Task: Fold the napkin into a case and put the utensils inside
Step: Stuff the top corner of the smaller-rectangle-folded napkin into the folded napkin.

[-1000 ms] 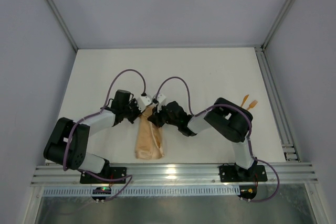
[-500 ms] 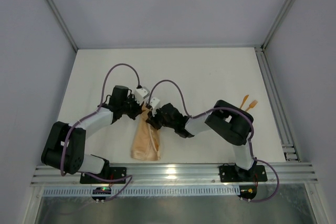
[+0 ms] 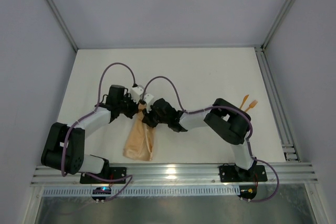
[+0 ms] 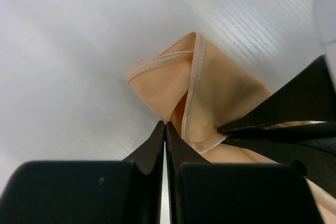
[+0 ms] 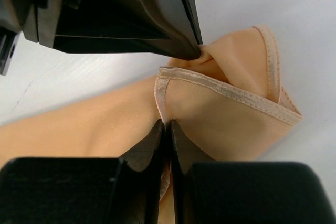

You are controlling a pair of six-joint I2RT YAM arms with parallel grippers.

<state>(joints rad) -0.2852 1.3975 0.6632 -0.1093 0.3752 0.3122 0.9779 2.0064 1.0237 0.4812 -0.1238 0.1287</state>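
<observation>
The peach-orange napkin [image 3: 139, 139] lies as a narrow folded strip, slanting toward the near left of the white table [image 3: 210, 72]. My left gripper [image 3: 137, 109] is shut on its far end, seen in the left wrist view [image 4: 166, 124] pinching a fold of the cloth [image 4: 210, 82]. My right gripper [image 3: 145, 118] is shut on the hemmed edge right beside it; the right wrist view [image 5: 167, 124] shows the hem [image 5: 220, 90] caught between its fingertips. Two orange utensils [image 3: 249, 103] lie at the right, behind the right arm.
An aluminium rail [image 3: 173, 172] runs along the near table edge. A frame rail [image 3: 273, 98] runs down the right side. Grey walls enclose the table.
Both grippers have moved only slightly, the left one upward, with the napkin's far end. The strip has swung, its near end sliding toward the near left.
</observation>
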